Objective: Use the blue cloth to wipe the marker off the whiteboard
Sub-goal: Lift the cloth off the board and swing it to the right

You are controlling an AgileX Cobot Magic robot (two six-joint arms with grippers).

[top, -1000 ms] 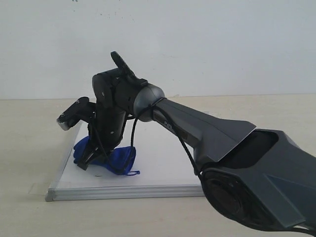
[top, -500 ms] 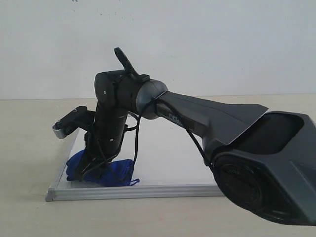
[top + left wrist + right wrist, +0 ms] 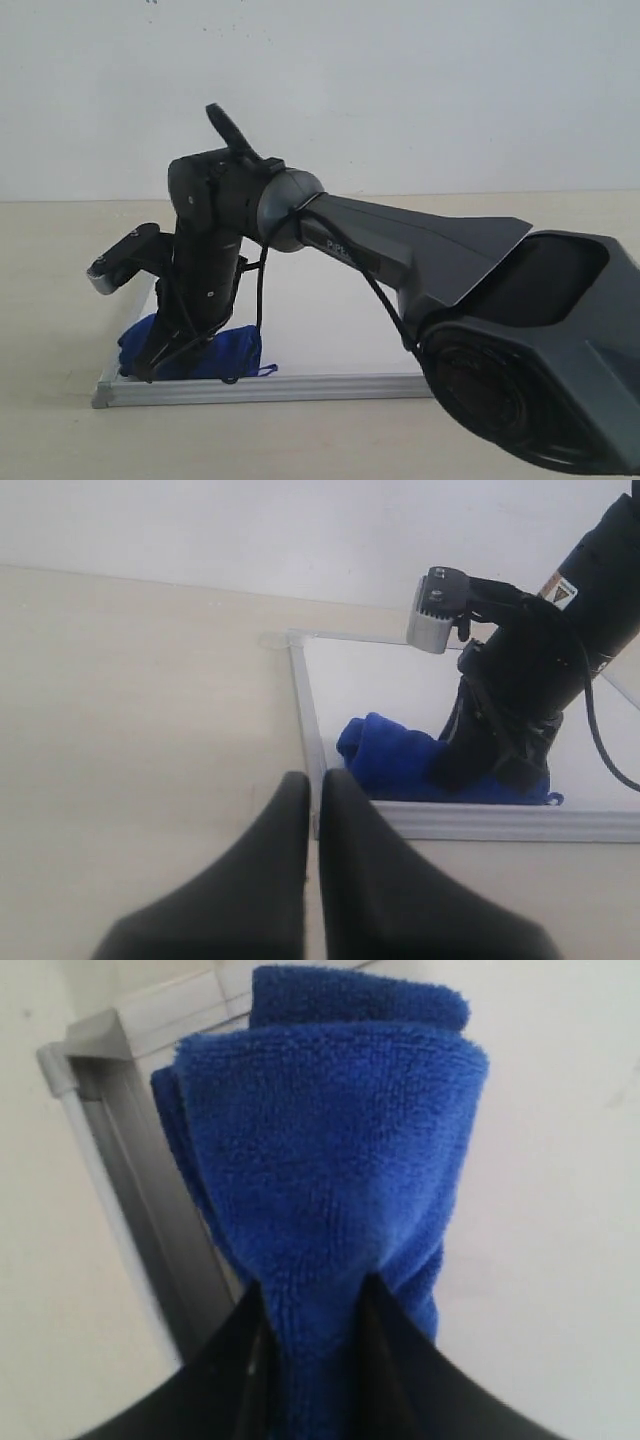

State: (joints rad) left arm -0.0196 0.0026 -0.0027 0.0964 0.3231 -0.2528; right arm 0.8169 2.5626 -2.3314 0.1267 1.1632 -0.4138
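Note:
The whiteboard (image 3: pixel 320 330) lies flat on the beige table, its silver frame toward the camera. My right gripper (image 3: pixel 165 360) points down at the board's front left corner, shut on the blue cloth (image 3: pixel 215 350), which is pressed onto the white surface. In the right wrist view the blue cloth (image 3: pixel 330 1160) bulges out from between my two dark fingers (image 3: pixel 225 1360), beside the board's grey frame (image 3: pixel 150 1180). From the left wrist view, the blue cloth (image 3: pixel 390 760) sits just inside the board's corner. My left gripper (image 3: pixel 313 790) is shut and empty, off the board. No marker line shows on the visible white surface.
The right arm (image 3: pixel 420 250) stretches across the board from the right and hides much of it. A pale wall (image 3: pixel 400 90) stands behind the table (image 3: pixel 50 300). Bare beige tabletop (image 3: pixel 130 700) lies left of the whiteboard frame (image 3: pixel 305 720).
My right gripper has dragged the blue cloth leftward and toward the front edge, from the board's left middle to its front left corner. The grip stays the same.

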